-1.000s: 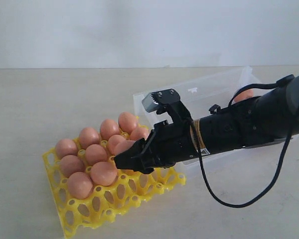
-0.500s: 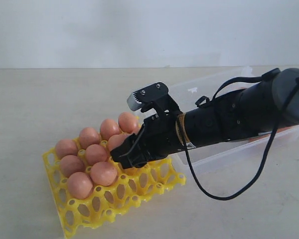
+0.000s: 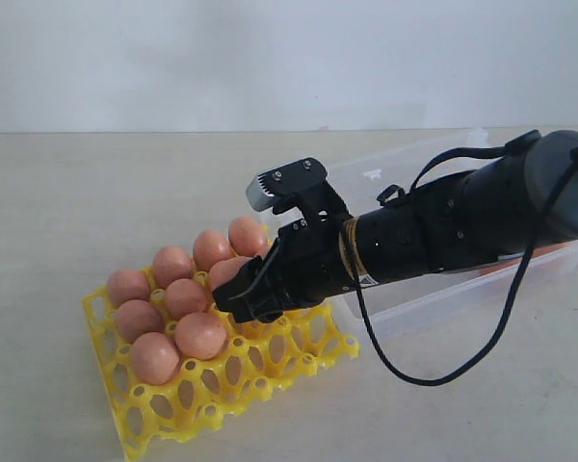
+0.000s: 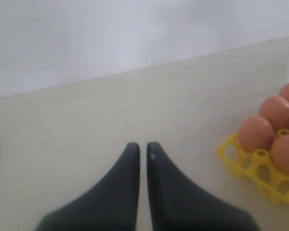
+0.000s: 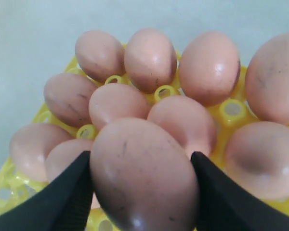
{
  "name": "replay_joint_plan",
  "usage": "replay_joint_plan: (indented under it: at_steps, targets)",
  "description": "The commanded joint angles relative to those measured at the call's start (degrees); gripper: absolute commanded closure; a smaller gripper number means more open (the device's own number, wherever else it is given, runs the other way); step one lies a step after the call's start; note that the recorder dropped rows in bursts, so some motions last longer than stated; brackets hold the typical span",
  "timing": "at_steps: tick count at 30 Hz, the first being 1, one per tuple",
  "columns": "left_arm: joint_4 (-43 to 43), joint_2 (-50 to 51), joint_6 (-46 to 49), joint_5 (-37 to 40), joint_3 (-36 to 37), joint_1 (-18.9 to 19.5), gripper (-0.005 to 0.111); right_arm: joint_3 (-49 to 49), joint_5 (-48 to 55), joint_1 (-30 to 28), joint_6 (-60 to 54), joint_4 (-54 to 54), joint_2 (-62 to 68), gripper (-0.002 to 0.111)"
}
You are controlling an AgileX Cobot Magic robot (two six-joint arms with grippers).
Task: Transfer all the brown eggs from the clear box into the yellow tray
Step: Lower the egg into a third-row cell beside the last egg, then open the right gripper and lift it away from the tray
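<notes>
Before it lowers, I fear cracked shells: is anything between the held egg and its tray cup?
Nothing visible. The right gripper holds the egg over the yellow tray, seated eggs close beside; cup hidden.

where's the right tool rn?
Exterior view, centre-left: the right tool is over the yellow tray, shut on a brown egg, beside the seated eggs.

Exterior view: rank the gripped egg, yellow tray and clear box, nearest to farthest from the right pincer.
1. Gripped egg, between the right pincer's jaws.
2. Yellow tray, just beneath.
3. Clear box, behind, under the arm.
</notes>
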Motion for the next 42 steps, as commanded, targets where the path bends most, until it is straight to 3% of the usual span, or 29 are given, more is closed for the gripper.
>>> replay_joint_plan:
  at_steps: [1,7,15,18,22,26,42]
  targets:
    - [-0.1,-0.2,-0.2,0.0,0.2,-0.4,0.103,-0.2,-0.2,0.1,-0.1,0.2,2.6,0.108]
    - [-0.1,-0.2,-0.2,0.0,0.2,-0.4,0.103,-0.2,-3.6,0.1,0.9,0.1,3.1,0.108]
    - [-0.1,-0.2,-0.2,0.0,0.2,-0.4,0.103,-0.2,-0.2,0.1,0.9,0.0,3.1,0.106]
    - [-0.1,-0.2,-0.2,0.0,0.2,-0.4,0.103,-0.2,-1.1,0.1,0.8,-0.6,3.1,0.094]
    - [-0.1,-0.2,-0.2,0.0,0.2,-0.4,0.103,-0.2,-1.9,0.1,0.8,-0.7,3.1,0.068]
    - [-0.1,-0.2,-0.2,0.0,0.2,-0.4,0.103,-0.2,-1.8,0.1,0.8,-0.7,3.1,0.054]
    - [-0.1,-0.2,-0.2,0.0,0.2,-0.4,0.103,-0.2,-0.4,0.1,-0.8,-0.5,-3.0,0.053]
